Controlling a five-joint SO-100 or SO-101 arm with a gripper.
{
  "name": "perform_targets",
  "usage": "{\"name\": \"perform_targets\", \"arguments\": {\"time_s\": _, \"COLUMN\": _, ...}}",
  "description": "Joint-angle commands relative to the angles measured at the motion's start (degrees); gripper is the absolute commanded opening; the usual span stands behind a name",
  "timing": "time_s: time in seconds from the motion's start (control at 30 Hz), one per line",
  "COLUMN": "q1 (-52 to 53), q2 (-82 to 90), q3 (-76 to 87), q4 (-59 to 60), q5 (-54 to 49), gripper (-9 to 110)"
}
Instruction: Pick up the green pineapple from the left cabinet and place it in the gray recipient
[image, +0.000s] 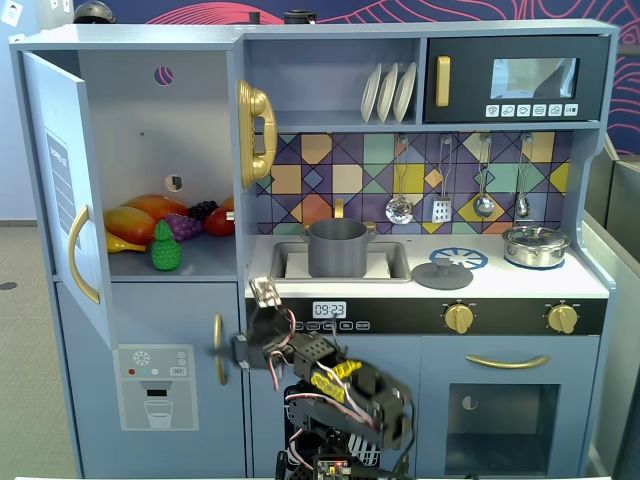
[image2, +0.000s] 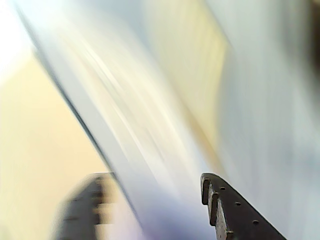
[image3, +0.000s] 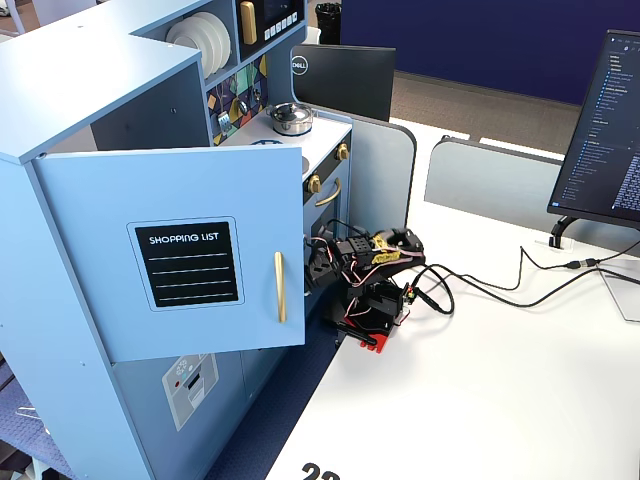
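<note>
The green pineapple (image: 166, 248) stands at the front of the shelf in the left cabinet (image: 160, 120), whose door (image: 62, 190) hangs wide open. The gray recipient (image: 338, 247) sits in the sink, right of the cabinet. My arm is folded low in front of the kitchen. Its gripper (image: 263, 293) points left just below the counter edge, under and to the right of the pineapple and clear of it. In the motion-blurred wrist view the gripper (image2: 150, 202) is open, its fingers (image2: 227, 212) wide apart and empty. In a fixed view from the side, the open door (image3: 190, 250) hides the fruit.
Orange mangoes (image: 135, 222), purple grapes (image: 185, 226) and a red fruit (image: 220, 220) lie behind the pineapple. A gray lid (image: 442, 275) and a shiny lidded pot (image: 536, 245) sit on the counter. Utensils (image: 400, 208) hang above. A monitor (image3: 605, 130) stands on the white desk.
</note>
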Motion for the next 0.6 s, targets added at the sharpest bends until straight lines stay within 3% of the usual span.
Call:
{"name": "perform_targets", "arguments": {"time_s": 0.0, "q1": -3.4, "q2": -10.1, "q3": -13.6, "q4": -11.7, "q5": -1.1, "gripper": 21}}
{"name": "perform_targets", "arguments": {"time_s": 0.27, "q1": 0.6, "q2": -32.4, "q3": -31.0, "q4": -20.2, "q5": -5.0, "gripper": 27}}
{"name": "perform_targets", "arguments": {"time_s": 0.57, "q1": 2.3, "q2": -43.1, "q3": -40.9, "q4": -22.4, "q5": -9.9, "gripper": 31}}
